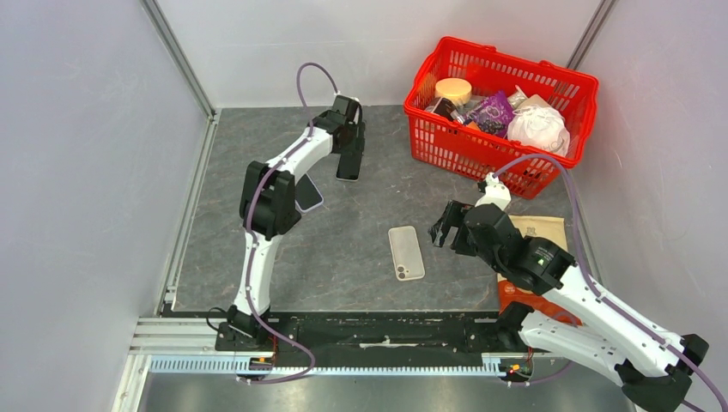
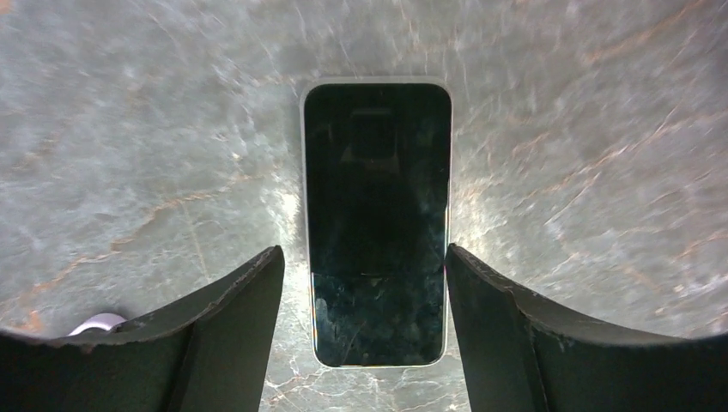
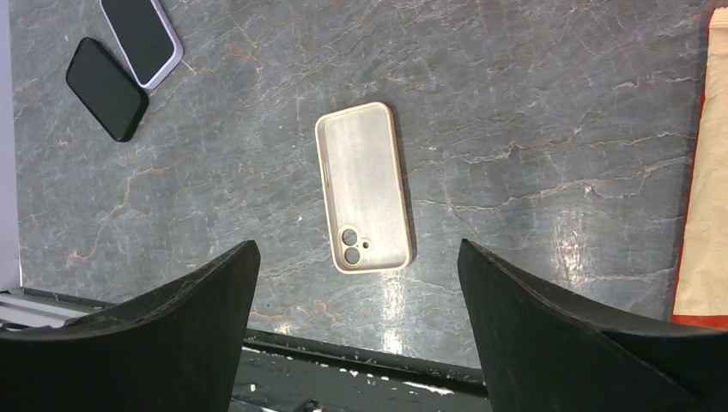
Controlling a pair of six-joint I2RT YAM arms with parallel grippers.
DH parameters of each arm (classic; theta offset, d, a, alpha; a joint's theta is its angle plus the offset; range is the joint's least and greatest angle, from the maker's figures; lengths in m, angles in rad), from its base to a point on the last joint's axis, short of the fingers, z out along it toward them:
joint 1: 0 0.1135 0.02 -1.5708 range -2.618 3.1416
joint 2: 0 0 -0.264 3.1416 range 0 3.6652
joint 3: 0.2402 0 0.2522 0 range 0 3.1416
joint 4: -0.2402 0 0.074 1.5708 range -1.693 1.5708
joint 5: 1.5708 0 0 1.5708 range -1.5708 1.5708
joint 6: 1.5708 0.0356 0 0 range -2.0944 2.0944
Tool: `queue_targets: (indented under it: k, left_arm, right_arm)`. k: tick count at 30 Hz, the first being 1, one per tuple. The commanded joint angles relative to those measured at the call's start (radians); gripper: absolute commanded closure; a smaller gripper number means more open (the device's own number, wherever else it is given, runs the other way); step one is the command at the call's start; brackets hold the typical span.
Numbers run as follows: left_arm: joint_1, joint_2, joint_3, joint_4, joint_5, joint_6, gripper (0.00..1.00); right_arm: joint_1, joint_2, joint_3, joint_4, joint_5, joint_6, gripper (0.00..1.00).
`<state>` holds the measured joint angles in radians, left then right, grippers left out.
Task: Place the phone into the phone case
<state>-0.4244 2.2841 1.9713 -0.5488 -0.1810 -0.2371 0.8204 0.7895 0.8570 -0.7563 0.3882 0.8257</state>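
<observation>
**Overhead and wrist views, approach to the first pick.** The phone (image 2: pixel 376 172) lies flat and screen-up on the table (image 1: pixel 343 257), toward 11 o'clock from the table's middle. The left gripper (image 2: pixel 363 257) hangs directly over its lower half. The jaws stand apart, one finger outside each long edge, and they have hold of nothing. The phone rests on the stone-patterned surface, not in a grip.

The phone case (image 3: pixel 360 172) lies near the table's middle with its cavity up and its camera cut-out at its own 6 o'clock end. It sits well apart from the phone. The right gripper (image 3: pixel 358 245) hovers at the case's 3 o'clock side in the overhead view, jaws spread wide and empty.

A second phone with a lilac rim (image 1: pixel 311 196) lies at 7 o'clock from the first. A red basket (image 1: pixel 464 150) sits at 1 o'clock on the table.

Handling, as I judge it:
- **Phone:** it should be stiff, dense for its size and glass-faced, so slick and easy to mark. I would close on the two long edges near mid-length, never on the screen.
- **Case:** it looks light, with a pliable lip — it will likely skate unless the right gripper pins it while one end of the phone goes in first.
</observation>
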Motion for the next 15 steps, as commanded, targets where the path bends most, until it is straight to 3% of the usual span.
queue_targets:
  k: [1,15]
  left_arm:
    - [-0.001,0.061,0.054,-0.084,0.093,0.138,0.24]
    - [0.013,0.088,0.024,-0.072,0.155,0.136,0.23]
  right_arm:
    - [-0.001,-0.007,0.034,0.033,-0.012,-0.008,0.07]
    - [-0.001,0.001,0.036,0.032,-0.012,-0.011,0.07]
